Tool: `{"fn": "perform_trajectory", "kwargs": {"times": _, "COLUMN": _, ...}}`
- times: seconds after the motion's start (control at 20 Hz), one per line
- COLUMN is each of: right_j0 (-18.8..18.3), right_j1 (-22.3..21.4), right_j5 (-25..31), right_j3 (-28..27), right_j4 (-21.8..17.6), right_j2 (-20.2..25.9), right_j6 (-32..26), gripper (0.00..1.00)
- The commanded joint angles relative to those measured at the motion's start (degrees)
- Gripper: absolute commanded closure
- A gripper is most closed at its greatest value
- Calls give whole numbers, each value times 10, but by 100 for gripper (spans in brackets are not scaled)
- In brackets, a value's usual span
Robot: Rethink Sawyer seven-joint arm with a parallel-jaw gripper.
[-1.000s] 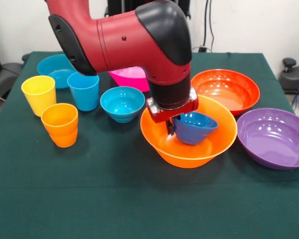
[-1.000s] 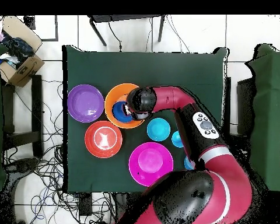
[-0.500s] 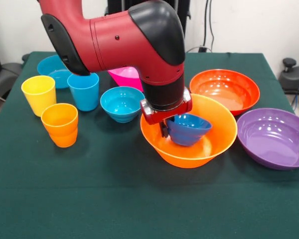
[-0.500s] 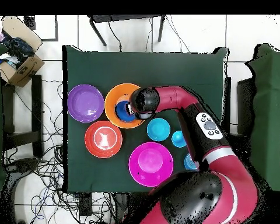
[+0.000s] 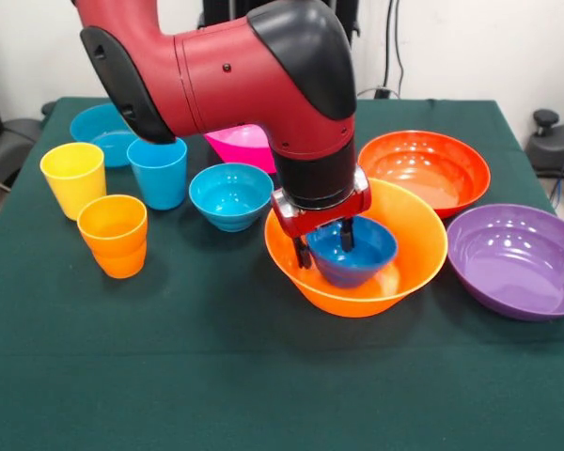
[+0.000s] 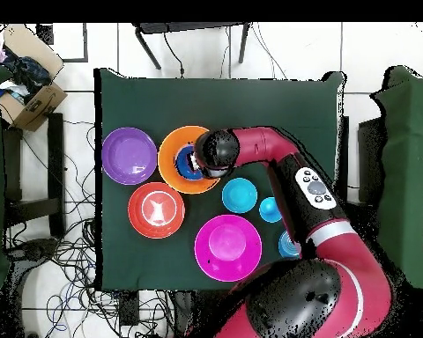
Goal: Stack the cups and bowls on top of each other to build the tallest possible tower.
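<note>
In the front view the arm (image 5: 235, 75) covers most of the pink bowl (image 5: 244, 146) and the back edge of the light blue cup (image 5: 157, 172). The purple bowl (image 5: 519, 260) is cut by the right edge. From above, the arm hides the yellow and orange cups.

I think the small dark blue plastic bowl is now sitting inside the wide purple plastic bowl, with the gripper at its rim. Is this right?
Not quite. The small dark blue plastic bowl sits inside the large orange plastic bowl, not the wide purple plastic bowl, which lies empty beside it. The gripper is indeed at its rim, one finger inside and one outside. The front view shows this.
</note>
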Motion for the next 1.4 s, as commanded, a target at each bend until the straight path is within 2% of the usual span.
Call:
{"fn": "perform_trajectory", "kwargs": {"times": 0.05, "right_j0": -8, "right_j1": -13, "right_j5": 40, "right_j3": -8, "right_j4": -25, "right_j2": 35, "right_j6": -185, "gripper": 0}}
{"fn": "perform_trajectory", "kwargs": {"times": 0.45, "right_j0": -14, "right_j1": -48, "right_j5": 56, "right_j3": 19, "right_j4": -20, "right_j2": 46, "right_j6": -173, "gripper": 0}}
{"fn": "perform_trajectory", "kwargs": {"times": 1.15, "right_j0": -30, "right_j1": -106, "right_j5": 119, "right_j3": 24, "right_j4": -17, "right_j2": 65, "right_j6": -215, "gripper": 0}}
{"fn": "perform_trajectory", "kwargs": {"times": 1.4, "right_j0": -72, "right_j1": -141, "right_j5": 121, "right_j3": 78, "right_j4": -25, "right_j2": 79, "right_j6": -248, "gripper": 0}}
